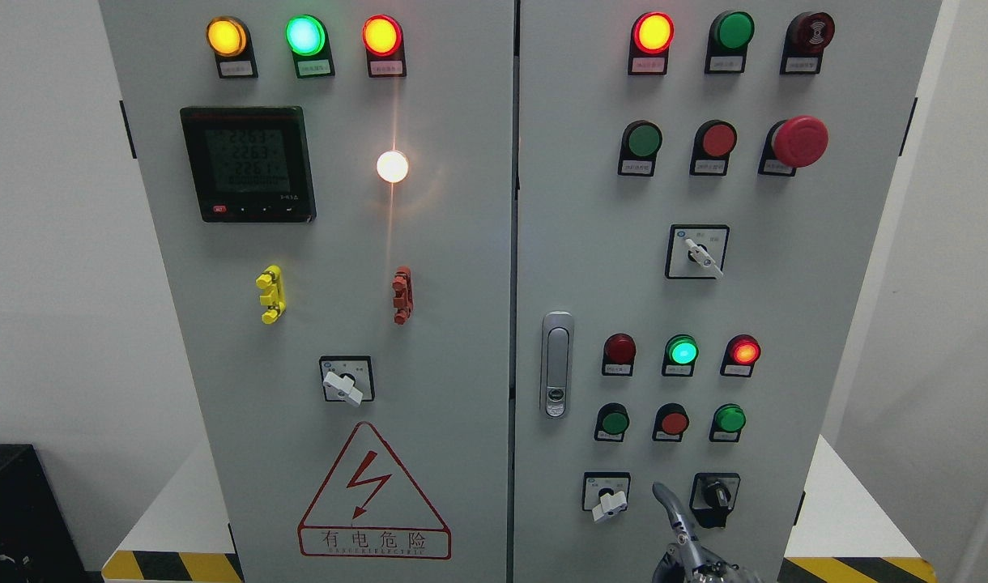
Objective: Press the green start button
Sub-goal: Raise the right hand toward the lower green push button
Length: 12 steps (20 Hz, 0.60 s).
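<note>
Our right hand (692,546) points one finger (668,502) up, holding nothing; three green buttons (614,422) sit above it.

Meter (247,164) upper left door; handle (556,364) right door – btn rows (670,421) beside it.
</note>
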Motion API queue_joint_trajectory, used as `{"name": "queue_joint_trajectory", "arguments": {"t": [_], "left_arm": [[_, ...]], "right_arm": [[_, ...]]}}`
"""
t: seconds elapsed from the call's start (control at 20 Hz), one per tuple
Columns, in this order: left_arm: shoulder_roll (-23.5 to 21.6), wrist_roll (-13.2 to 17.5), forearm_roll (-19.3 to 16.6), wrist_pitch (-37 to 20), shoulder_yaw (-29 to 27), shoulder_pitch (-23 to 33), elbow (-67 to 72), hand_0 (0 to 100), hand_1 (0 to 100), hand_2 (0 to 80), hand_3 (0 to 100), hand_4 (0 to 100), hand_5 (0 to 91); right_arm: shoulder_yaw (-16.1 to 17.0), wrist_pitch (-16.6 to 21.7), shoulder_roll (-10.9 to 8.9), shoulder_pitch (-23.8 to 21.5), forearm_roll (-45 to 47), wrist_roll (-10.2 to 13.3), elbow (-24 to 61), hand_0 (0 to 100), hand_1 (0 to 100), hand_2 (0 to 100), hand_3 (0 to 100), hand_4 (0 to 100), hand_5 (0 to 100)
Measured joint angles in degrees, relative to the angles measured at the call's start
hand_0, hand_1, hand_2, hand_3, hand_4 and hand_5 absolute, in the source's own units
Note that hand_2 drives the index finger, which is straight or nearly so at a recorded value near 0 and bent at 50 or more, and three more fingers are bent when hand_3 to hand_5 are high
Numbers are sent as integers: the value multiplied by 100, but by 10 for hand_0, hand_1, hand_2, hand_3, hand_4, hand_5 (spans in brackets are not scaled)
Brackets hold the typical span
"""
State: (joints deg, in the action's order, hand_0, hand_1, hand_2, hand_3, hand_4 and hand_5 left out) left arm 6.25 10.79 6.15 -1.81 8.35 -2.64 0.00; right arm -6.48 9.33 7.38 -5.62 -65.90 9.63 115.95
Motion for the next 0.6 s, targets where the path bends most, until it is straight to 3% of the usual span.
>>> {"name": "queue_joint_trajectory", "arguments": {"t": [0.6], "left_arm": [[0,24,0,0,0,0,0,120,556,0,0,0,0]], "right_arm": [[68,-95,1,502,-1261,236,-494,106,280,0,958,893,1000]]}}
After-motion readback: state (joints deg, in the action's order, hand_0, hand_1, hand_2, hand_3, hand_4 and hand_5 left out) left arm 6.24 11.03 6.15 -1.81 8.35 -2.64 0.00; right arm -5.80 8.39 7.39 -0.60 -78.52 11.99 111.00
